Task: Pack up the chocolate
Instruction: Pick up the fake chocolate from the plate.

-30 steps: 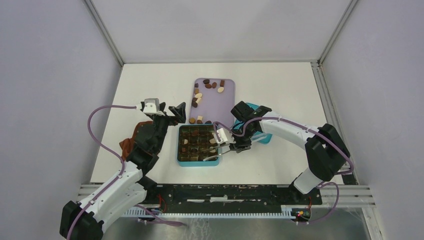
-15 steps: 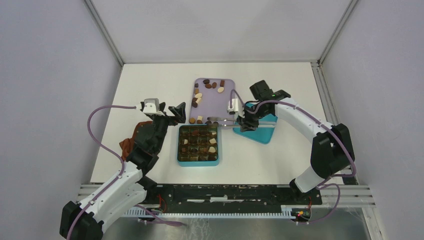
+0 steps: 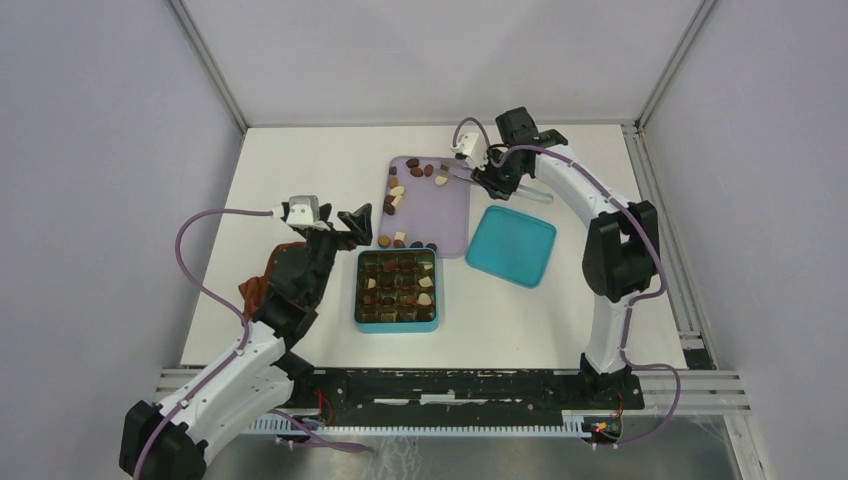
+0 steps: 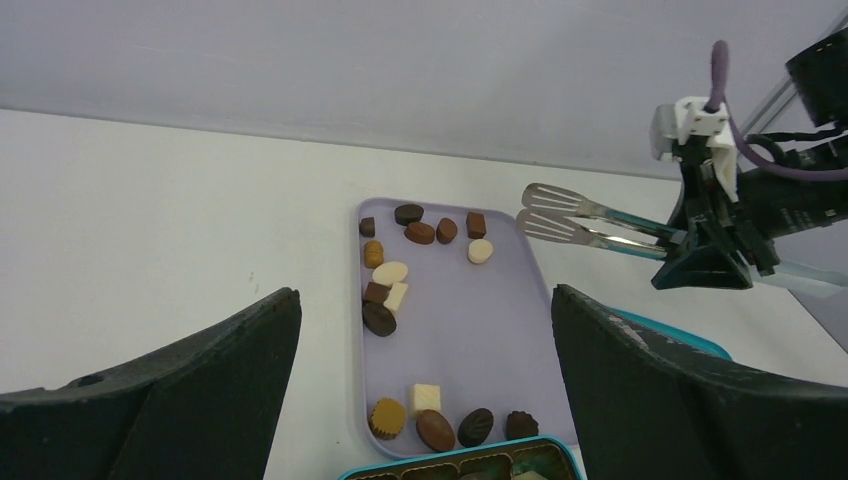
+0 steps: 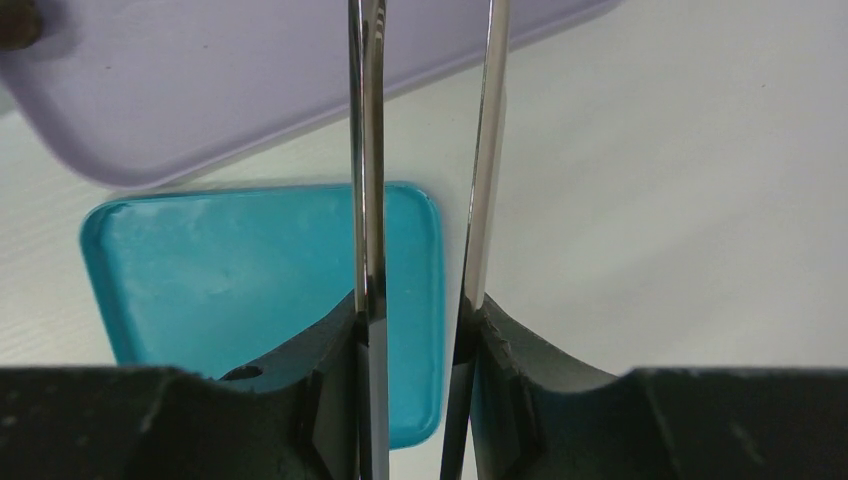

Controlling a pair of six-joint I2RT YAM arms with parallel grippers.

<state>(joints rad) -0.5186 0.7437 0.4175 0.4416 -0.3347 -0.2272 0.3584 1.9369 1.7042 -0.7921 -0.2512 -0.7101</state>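
Note:
Several small chocolate [image 3: 415, 170] pieces, dark, mid-brown and cream, lie on the lavender tray [image 3: 452, 215], some at its far end and some at its near edge [image 4: 435, 425]. More pieces sit in the brown grid of the teal box [image 3: 357, 300]. My right gripper [image 3: 492, 172] is shut on metal tongs [image 4: 580, 215], whose empty tips hover over the tray's far right corner. In the right wrist view the two tong blades [image 5: 365, 150] run up between my fingers. My left gripper [image 3: 352, 228] hangs open above the tray's near left corner, holding nothing.
The teal lid [image 3: 511, 246] lies flat to the right of the tray and shows under the tongs [image 5: 230, 270]. A reddish-brown cloth [image 3: 262, 285] lies under the left arm. Walls and metal frame rails enclose the white table.
My right arm swung with the tongs from over the teal box's near right corner, across the lid, to the tray's far right end. The left arm has not moved.

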